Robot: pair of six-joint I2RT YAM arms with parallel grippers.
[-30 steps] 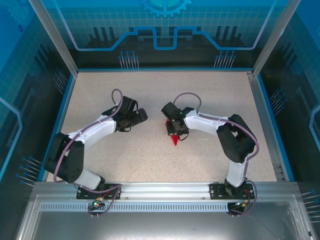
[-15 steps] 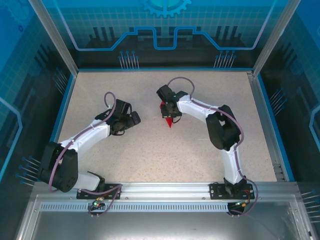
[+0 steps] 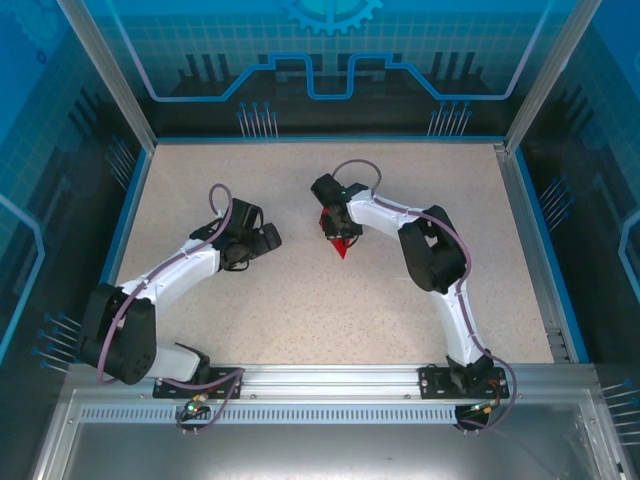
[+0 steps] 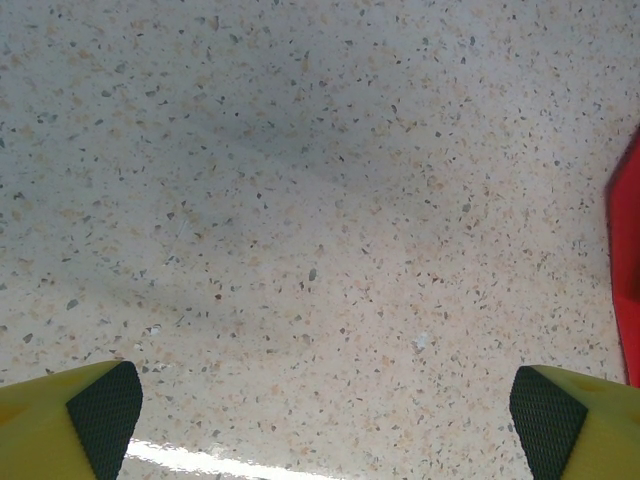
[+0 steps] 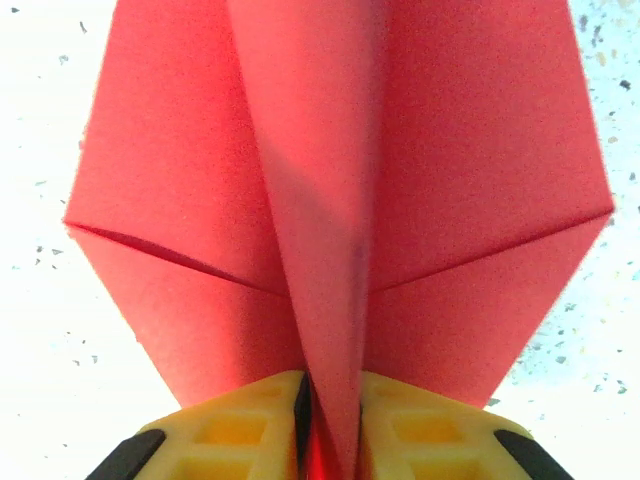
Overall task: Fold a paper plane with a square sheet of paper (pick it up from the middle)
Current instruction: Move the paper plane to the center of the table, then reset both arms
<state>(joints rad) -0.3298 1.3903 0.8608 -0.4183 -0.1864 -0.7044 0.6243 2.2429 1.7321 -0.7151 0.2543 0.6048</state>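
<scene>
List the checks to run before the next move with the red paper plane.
1. Grip: right claw pinches the centre fold of the slim red paper plane: ok.
2. Shape: both wings spread evenly off the fold: ok.
3. Other arm: left claw open, nothing between its fingers: ok.
4. Clearance: left claw apart from the plane: ok.
5. Contact: plane resting on the speckled table: cannot tell.
</scene>
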